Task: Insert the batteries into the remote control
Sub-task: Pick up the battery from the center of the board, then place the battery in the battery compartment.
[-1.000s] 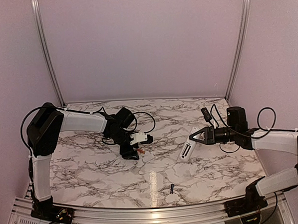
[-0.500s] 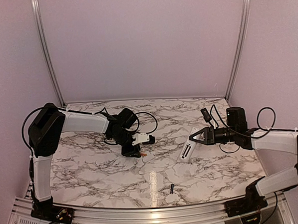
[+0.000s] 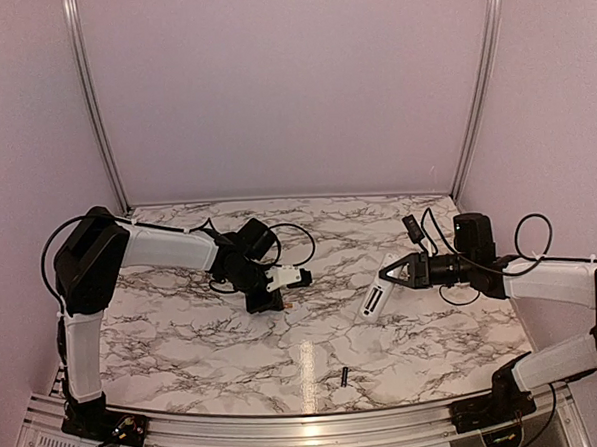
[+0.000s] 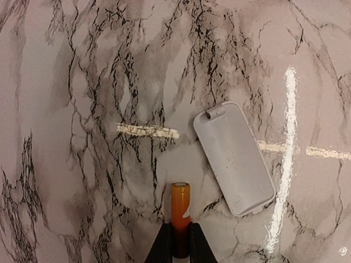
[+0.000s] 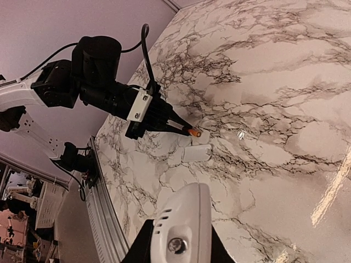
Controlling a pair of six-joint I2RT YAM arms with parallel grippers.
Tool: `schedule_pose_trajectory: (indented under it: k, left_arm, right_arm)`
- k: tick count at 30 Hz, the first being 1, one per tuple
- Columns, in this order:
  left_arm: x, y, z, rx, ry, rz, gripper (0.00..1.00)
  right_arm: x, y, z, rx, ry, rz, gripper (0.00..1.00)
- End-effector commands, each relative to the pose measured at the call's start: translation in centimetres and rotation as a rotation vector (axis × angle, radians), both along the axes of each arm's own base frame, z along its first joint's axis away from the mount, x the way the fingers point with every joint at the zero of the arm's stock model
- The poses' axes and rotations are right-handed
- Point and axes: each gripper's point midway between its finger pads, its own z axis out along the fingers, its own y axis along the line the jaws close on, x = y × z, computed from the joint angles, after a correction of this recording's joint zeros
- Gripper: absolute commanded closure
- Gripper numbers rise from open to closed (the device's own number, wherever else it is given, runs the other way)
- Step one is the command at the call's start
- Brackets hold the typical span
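Carry slim orange-copper cylindrical battery [image 4: 180,204], pinched by left gripper [image 4: 180,233], up off table toward white rectangular plastic remote control [image 5: 184,216] clamped in right gripper [image 5: 178,246].

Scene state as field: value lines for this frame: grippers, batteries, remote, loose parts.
left gripper: shut on orange battery
right gripper: shut on remote control, at one end
black battery: loose on table, near front edge
white plate: flat on table, near orange battery's tip, not touching
batteries in remote control: neither
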Motion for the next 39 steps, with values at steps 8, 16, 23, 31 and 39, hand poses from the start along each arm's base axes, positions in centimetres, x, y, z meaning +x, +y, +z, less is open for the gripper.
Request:
schedule_pose_trajectory:
  k: [8, 16, 23, 31, 39]
  left_arm:
    - [-0.1, -0.1, 14.2, -0.447, -0.022, 0.532, 1.00]
    - [-7.2, 0.8, 16.8, -0.593, 0.187, 0.735, 1.00]
    - [-11.8, -3.3, 15.5, -0.646, 0.257, 0.753, 1.00]
    - [-13.8, -8.8, 12.5, -0.528, 0.257, 0.730, 1.00]
    - [-13.9, -9.6, 10.8, -0.455, 0.253, 0.746, 1.00]
  right_arm:
    - [0.5, 2.3, 1.7, 0.042, -0.029, 0.003, 1.00]
    - [-0.5, 5.0, 1.3, 0.083, 0.010, 0.041, 1.00]
    - [-2.2, 7.3, 0.2, 0.110, 0.054, 0.079, 1.00]
    - [-2.9, 8.1, -1.3, 0.090, 0.126, 0.070, 1.00]
    - [-3.2, 7.9, -1.9, 0.091, 0.162, 0.059, 1.00]
